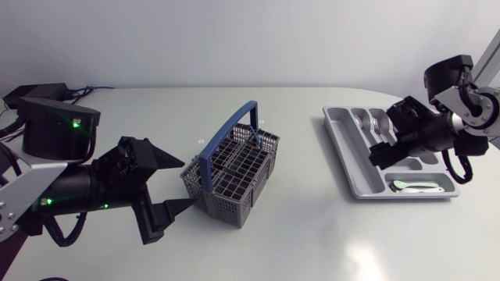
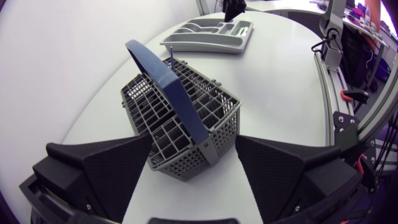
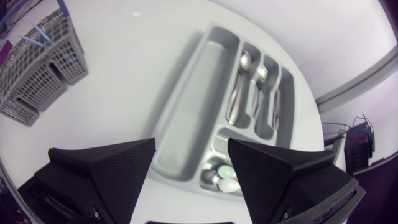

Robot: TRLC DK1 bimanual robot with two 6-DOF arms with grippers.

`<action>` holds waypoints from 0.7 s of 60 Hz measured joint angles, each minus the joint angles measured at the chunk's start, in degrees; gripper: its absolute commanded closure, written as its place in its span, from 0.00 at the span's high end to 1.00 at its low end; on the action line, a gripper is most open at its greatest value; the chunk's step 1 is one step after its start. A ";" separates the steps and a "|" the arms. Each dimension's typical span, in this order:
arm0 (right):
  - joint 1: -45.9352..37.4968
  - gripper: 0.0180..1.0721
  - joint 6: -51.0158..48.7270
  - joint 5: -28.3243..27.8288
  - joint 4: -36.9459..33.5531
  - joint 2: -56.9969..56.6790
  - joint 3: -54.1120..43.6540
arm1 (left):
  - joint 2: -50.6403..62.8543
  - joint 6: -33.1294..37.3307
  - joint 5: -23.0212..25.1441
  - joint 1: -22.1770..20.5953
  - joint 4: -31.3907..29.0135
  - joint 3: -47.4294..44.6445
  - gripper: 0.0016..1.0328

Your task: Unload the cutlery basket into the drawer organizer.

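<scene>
White tabletop point(image 1: 297, 226): the grey mesh cutlery basket with blue handle point(image 1: 232, 173) sits mid-table, its corner between the left gripper's point(image 1: 186, 184) spread fingers. Right gripper point(image 1: 383, 144) hangs empty, fingers apart, over the grey plastic drawer organizer point(image 1: 348, 156), which already holds spoons point(image 3: 238, 93) and forks point(image 3: 258, 93). The basket looks nearly unloaded, with one slim piece point(image 2: 171, 55) seemingly left.

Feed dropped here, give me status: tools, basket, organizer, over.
Left tool open, straddling near end of basket. Right tool open over organizer, which holds cutlery. No obstruction seen.
</scene>
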 measured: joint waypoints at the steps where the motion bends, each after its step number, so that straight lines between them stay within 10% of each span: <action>1: 0.76 0.84 0.37 -0.48 0.02 0.02 0.33 | 0.07 -0.22 -0.02 -0.11 0.24 0.02 0.90; 42: 12.04 0.84 17.55 -21.68 2.14 30.42 27.78 | 5.79 -5.05 -4.42 -0.26 8.35 0.11 0.90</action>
